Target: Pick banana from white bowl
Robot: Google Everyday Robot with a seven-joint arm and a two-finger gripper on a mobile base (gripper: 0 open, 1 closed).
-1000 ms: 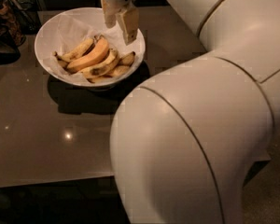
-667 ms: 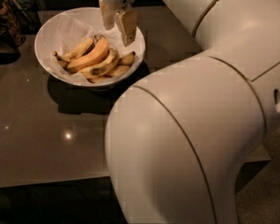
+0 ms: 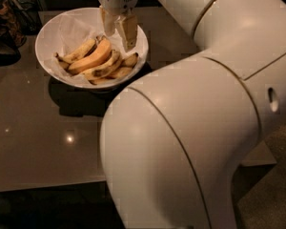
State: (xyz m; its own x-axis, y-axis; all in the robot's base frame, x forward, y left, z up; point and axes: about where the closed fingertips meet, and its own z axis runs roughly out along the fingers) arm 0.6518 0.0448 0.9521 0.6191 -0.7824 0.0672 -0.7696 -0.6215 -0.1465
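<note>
The white bowl (image 3: 50,32) sits on the dark table at the upper left, wide and lined with crinkled white paper. Several yellow bananas (image 3: 91,57) with dark spots lie in it, piled toward its near side. My gripper (image 3: 118,32) hangs over the right half of the bowl, just above the bananas. Its two pale fingers (image 3: 128,30) are spread apart with nothing between them. My large white arm fills the right and lower part of the view.
The bowl rests on a dark glossy table (image 3: 33,142) whose near edge runs along the lower left. Dark cluttered objects (image 3: 5,18) stand at the far left beside the bowl.
The gripper has shifted slightly left and lower over the bowl. The bananas and the bowl have not moved.
</note>
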